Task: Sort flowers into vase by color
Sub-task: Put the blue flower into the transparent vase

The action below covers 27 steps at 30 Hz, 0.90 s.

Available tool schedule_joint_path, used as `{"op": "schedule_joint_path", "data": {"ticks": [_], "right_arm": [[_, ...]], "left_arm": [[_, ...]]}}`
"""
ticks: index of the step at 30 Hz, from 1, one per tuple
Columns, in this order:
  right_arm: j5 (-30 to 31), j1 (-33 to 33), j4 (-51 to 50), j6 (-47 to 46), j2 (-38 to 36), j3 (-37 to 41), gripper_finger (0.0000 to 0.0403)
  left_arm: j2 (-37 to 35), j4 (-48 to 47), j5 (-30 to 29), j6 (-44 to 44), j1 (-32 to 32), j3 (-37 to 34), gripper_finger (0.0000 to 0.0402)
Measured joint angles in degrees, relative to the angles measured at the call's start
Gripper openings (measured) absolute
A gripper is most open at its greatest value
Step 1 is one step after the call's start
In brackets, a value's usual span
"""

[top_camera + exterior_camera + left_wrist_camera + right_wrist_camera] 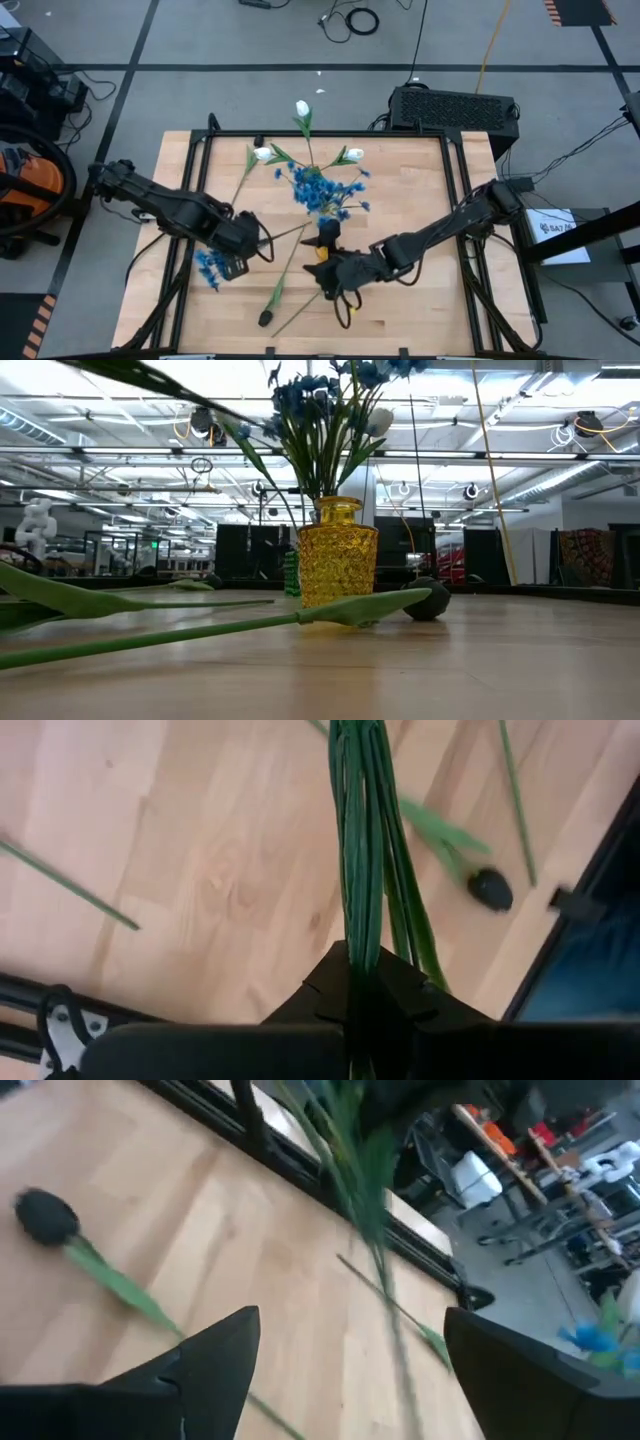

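Observation:
A yellow glass vase (326, 236) (338, 555) stands mid-table, empty, with blue clusters (320, 190) and white tulips (302, 108) in a green vase behind it. My left gripper (245, 243) (365, 985) is left of the vase, shut on a blue flower bunch whose head (210, 266) shows beside the wrist. My right gripper (330, 283) (350, 1340) is open above the yellow vase, with flower stems between its fingers. A dark bud (265, 318) (428, 600) (45, 1215) lies on the table on its long stem. My left gripper pinches a bundle of several green stems (362, 935) between its two fingers. The fingers point down across the stems, which run on toward the vase. The blue head sits back by the wrist, toward the table's near-left.
Another loose green stem (300, 312) lies on the wood near the dark bud. A leafy stem (360, 608) crosses the table in front of the vase. Black frame rails (195, 200) edge the table. A black box (455, 108) sits past the far edge.

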State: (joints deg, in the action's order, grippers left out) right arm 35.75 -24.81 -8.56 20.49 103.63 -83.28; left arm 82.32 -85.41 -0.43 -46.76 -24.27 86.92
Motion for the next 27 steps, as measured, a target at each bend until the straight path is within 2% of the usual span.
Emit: {"op": "schedule_joint_path", "data": {"ticks": [7, 14, 17, 23, 27], "right_arm": [[6.21, -3.06, -0.76, -1.14, 0.12, -1.42, 0.0308], [6.73, -8.06, -4.15, -3.53, -3.43, -1.45, 0.0309], [8.97, -10.36, -5.22, -5.06, -4.34, -1.42, 0.0309], [9.78, -11.84, -2.70, -10.81, -3.80, -3.98, 0.0309], [9.04, -10.04, 4.90, -8.05, -1.10, -4.20, 0.0309]], "left_arm": [[0.00, 0.06, -1.91, -1.05, -1.76, 0.61, 0.0022], [0.00, 0.54, -1.41, -2.52, -4.22, 0.61, 0.0022], [0.00, 0.95, -1.10, -3.12, -5.27, 0.61, 0.0022], [0.00, 3.43, -1.69, -6.64, -6.60, 0.58, 0.0022], [0.04, 6.61, -0.24, -7.42, -6.65, 0.58, 0.0022]]}}
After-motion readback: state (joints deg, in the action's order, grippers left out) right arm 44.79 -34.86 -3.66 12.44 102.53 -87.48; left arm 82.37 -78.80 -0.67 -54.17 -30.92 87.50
